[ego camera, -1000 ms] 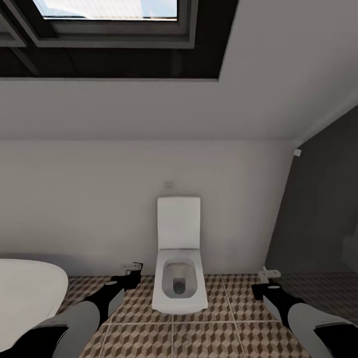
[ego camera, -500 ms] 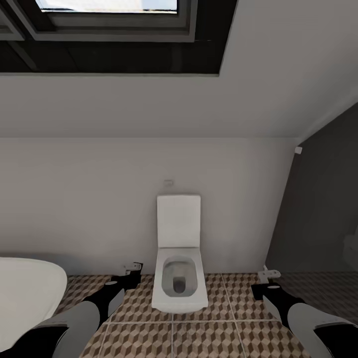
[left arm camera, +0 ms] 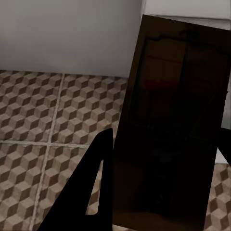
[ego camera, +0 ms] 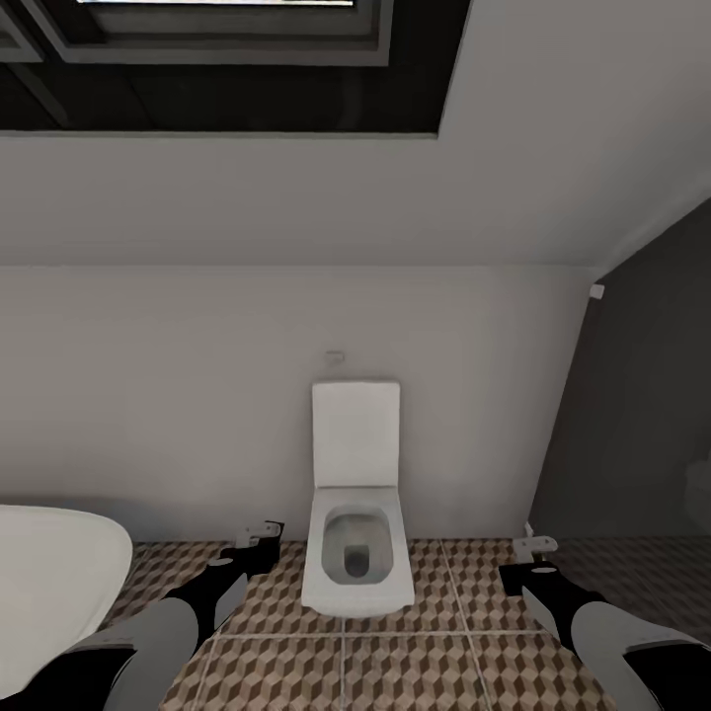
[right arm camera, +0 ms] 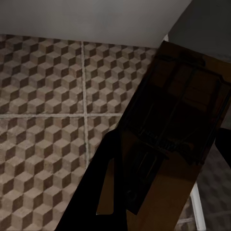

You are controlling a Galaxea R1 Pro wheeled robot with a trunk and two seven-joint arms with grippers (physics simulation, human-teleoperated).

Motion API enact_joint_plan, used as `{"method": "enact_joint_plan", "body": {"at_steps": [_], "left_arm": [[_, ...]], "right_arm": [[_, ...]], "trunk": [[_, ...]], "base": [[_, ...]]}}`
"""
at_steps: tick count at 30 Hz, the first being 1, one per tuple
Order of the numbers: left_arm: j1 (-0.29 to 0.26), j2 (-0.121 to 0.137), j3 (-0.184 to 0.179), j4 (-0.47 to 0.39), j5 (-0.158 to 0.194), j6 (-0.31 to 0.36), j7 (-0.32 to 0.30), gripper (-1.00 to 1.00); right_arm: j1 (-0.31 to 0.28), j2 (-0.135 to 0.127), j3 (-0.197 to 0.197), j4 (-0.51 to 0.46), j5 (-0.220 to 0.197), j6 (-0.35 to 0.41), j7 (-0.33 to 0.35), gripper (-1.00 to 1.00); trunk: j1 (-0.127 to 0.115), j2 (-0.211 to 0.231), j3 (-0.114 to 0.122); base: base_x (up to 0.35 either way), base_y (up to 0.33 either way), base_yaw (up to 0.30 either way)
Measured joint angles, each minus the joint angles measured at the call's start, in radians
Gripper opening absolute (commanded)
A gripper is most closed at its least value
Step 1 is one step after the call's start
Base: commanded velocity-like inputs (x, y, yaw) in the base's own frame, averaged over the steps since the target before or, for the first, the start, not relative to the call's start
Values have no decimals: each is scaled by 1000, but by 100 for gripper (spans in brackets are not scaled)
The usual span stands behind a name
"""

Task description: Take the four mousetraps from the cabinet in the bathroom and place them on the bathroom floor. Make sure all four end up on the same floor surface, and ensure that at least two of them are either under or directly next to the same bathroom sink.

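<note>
My left gripper (ego camera: 259, 545) hangs low over the cube-patterned bathroom floor (ego camera: 395, 662), to the left of the toilet. It is shut on a mousetrap (left arm camera: 173, 130), a dark brown board with wire, clamped between the black fingers (left arm camera: 94, 187). My right gripper (ego camera: 528, 561) is to the right of the toilet at the same height. It is shut on a second mousetrap (right arm camera: 173, 120), whose wire frame faces the camera. In the head view the small pale pieces (ego camera: 263, 533) (ego camera: 534, 544) are parts of the grippers, not the traps. The cabinet and the sink are out of view.
A white square-bowled toilet (ego camera: 355, 553) with its lid up stands against the white wall straight ahead, between the two arms. A white bathtub rim (ego camera: 49, 583) curves in at the left. A dark grey wall (ego camera: 642, 415) closes the right side.
The whole picture has slid slightly, with the window moving up and out of frame, so the camera moved. Both arms and their traps keep the same pose.
</note>
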Motion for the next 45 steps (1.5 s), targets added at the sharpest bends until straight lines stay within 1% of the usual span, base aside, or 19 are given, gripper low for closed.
{"method": "enact_joint_plan", "body": {"at_steps": [9,45], "left_arm": [[0,0,0,0,0,0,-1,-100],[0,3,0,0,0,0,-2,-100]], "right_arm": [[0,0,0,0,-19,2,2,-100],[0,-1,0,-2,-20,7,1,-100]], "trunk": [[35,-63,-42],[173,-315,-214]], "base": [[0,0,13],[0,0,0]]}}
